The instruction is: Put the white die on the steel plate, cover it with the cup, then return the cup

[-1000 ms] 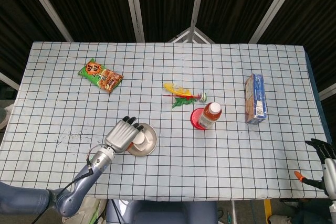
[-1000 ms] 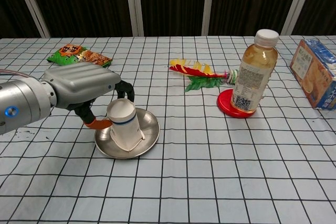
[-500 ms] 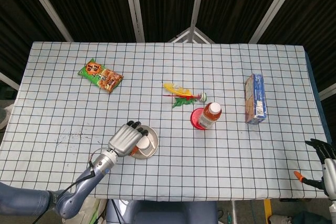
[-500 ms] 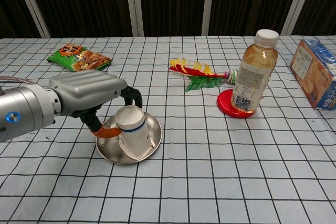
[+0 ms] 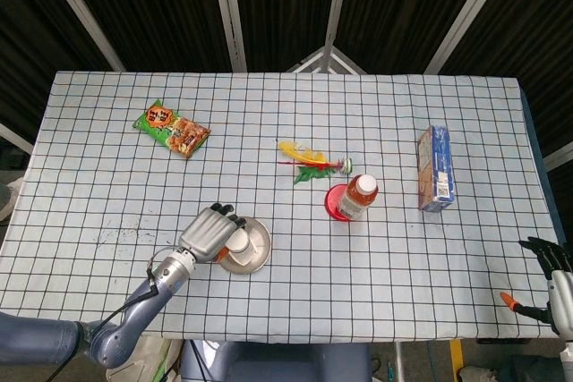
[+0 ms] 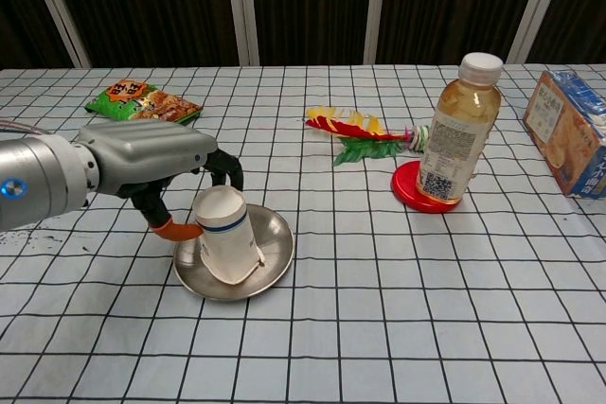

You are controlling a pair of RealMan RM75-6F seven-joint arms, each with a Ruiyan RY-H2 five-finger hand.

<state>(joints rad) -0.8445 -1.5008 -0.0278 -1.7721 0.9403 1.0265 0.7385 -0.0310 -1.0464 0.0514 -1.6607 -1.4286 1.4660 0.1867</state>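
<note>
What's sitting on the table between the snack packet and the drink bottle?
A colourful feather toy lies between snack packet and bottle, clearest in the head view.

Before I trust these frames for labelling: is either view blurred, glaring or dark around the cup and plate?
Head view: sharp and evenly lit, but the left hand hides much of the cup and steel plate. Chest view: crisp, with soft reflections on the plate and none washing out the cup; the background is dark.
</note>
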